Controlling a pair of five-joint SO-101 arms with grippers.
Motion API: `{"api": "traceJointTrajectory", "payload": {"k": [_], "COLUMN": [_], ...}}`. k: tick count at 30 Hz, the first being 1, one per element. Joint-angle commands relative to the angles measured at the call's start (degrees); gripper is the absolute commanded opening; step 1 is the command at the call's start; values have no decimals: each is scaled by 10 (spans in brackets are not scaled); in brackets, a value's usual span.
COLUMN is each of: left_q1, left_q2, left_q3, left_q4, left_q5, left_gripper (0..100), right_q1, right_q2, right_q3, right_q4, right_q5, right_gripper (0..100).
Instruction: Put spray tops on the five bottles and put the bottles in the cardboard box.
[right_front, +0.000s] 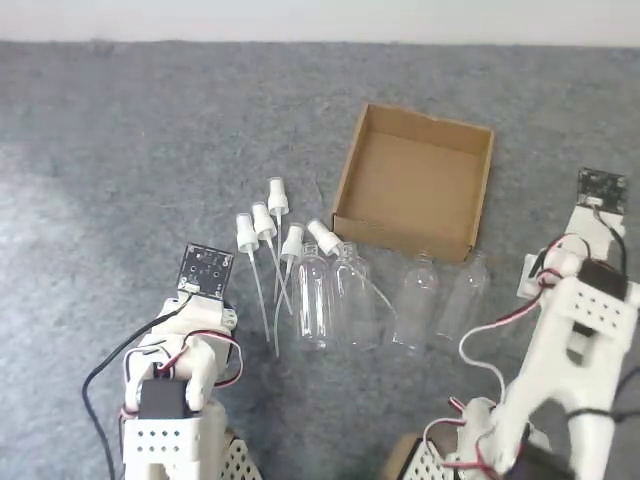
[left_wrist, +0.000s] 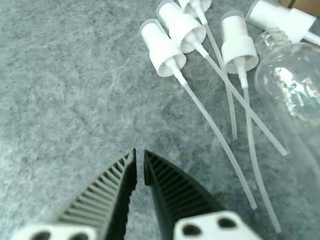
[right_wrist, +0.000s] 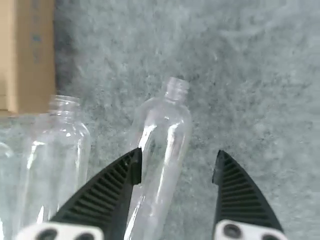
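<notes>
Spray tops (right_front: 247, 232) lie left of the bottles (right_front: 312, 295), cardboard box (right_front: 415, 180) behind these.

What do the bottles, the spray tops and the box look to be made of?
The bottles look like clear glossy plastic, possibly glass: see-through with bright glints. The spray tops seem white matte plastic with thin translucent tubes. The cardboard box is plain brown cardboard, dull finish.
</notes>
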Motion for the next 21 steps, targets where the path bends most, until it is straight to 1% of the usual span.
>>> {"api": "traceJointTrajectory", "payload": {"k": [1, 12, 19, 21], "left_q1": [1, 1, 1, 1], "left_q2": [-4, -4, -4, -4], "left_q3": [-6, -6, -6, -6], "left_q4": [2, 2, 2, 2], "left_q5": [-4, -4, -4, -4], "left_gripper": [21, 21, 21, 21], "right_q1": [16, 14, 17, 18], "right_q2": [44, 176, 207, 209], "right_q3": [-34, -37, -37, -37], "right_q4": [-37, -123, -127, -127], "right_q5": [-11, -15, -15, -13], "right_gripper": [210, 210, 208, 177]}}
